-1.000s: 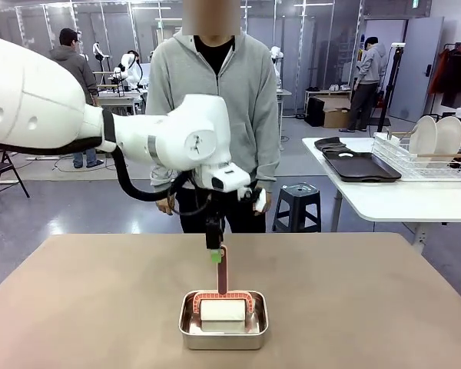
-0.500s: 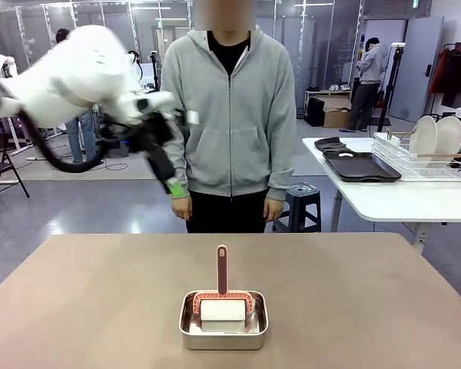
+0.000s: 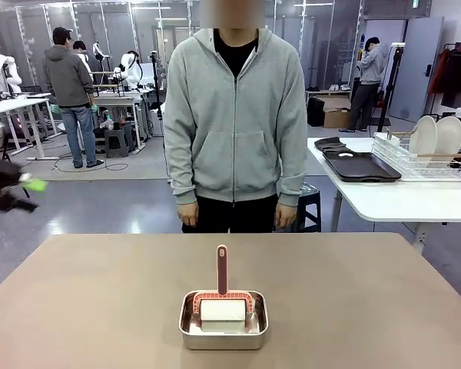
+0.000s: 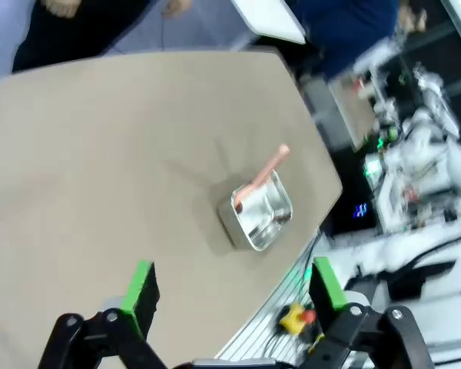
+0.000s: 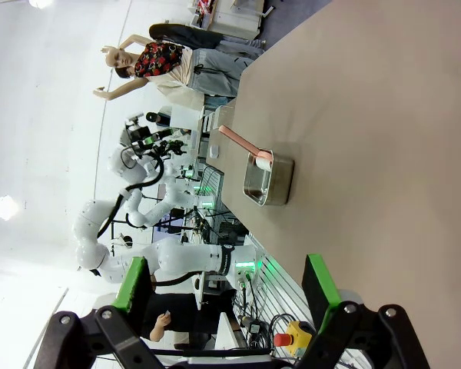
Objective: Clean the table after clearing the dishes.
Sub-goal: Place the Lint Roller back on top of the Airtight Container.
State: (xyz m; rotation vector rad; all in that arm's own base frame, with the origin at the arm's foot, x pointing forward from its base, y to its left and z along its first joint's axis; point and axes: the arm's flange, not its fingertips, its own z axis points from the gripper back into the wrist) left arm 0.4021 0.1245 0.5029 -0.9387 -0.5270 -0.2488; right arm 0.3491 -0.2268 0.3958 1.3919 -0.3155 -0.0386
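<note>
Since the tabletop is nearly bare, the risks gather around one cluster of things:

Table: the tan table [image 3: 100, 300] carries a silver metal pan [image 3: 223, 320] near its front middle; no dishes lie on it.

Dishes: two white plates [image 3: 436, 137] stand in a wire rack [image 3: 415, 157] on the white side table [image 3: 392, 201], with dark brown trays [image 3: 359, 164] beside them, so clearing looks done.

Cleaning tool: a pink-handled brush [image 3: 222, 286] stands in the pan with its handle upright, over its own white roller head.

Left gripper: the left gripper [image 4: 234, 288] has its jaws spread wide and bare, high above the table and well apart from the pan; the front view catches it as a blur [image 3: 19, 188] at the far left edge.

Right gripper: the right gripper [image 5: 227, 288] is likewise spread and bare, far from the pan.

Risk, missed handle: the handle is thin and upright; a pinch off its axis would likely tip the brush against the pan wall.

Risk, dragged pan: the pan looks light, so a sideways pull on the brush could slide or lift it.

Risk, person: a person [image 3: 234, 123] stands close at the far edge, hands hanging just above the table; a fast swing could meet them.

Risk, unwiped patch: the pan's own spot stays dirty unless it is moved.
</note>
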